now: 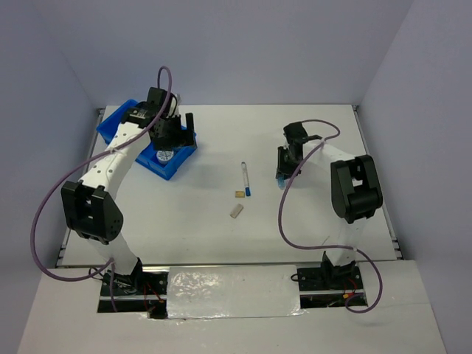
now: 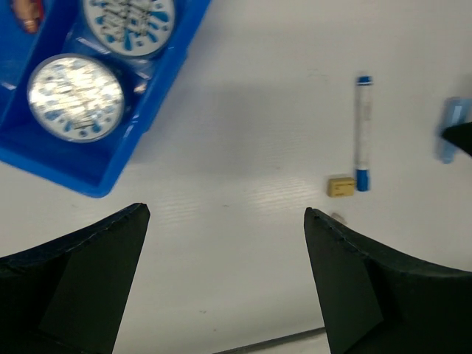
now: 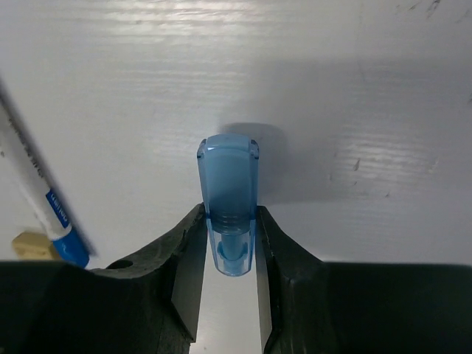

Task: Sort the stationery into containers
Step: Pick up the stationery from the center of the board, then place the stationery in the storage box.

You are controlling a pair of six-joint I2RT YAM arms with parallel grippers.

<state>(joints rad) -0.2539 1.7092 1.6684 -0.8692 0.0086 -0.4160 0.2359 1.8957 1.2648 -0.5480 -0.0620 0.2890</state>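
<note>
So both discs (image 2: pixel 74 96) are in the tray (image 2: pixel 81 181); pen (image 2: pixel 362 129), cube (image 2: pixel 341 186) and block (image 1: pixel 236 212) wait right of it. Right fingers (image 3: pixel 177 251) pinch a blue cap (image 3: pixel 228 184), left fingers (image 2: pixel 110 243) gape.

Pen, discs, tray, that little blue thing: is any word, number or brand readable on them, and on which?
Nothing can be read here.
The white-and-blue pen: dark print on the barrel, white marks on its blue band, too blurred to read.
The round discs in the blue tray: blue pattern only, no letters.
The translucent blue piece in the right gripper: no print seen.
</note>
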